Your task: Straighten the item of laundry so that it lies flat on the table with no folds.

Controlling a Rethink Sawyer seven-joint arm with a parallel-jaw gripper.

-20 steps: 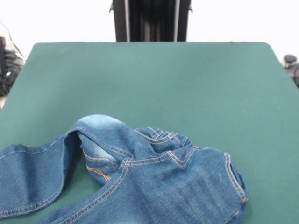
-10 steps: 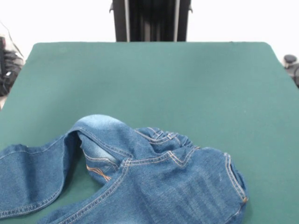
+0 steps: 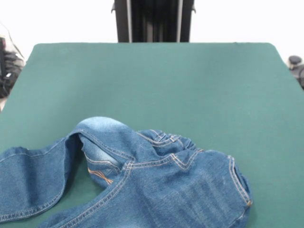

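Though spread partly across the near-left of the bench, jeans still far from flat: one leg looped out to the left, fabric humped into a raised fold near the middle, waistband bunched and doubled over, lower part cut off by the near edge. Judged as barely begun; hump, loop and crumpled waist all left to smooth. Beyond, wide bare green felt far and right. Only the dark pedestal at the far side; claw nowhere visible, so state not tellable.
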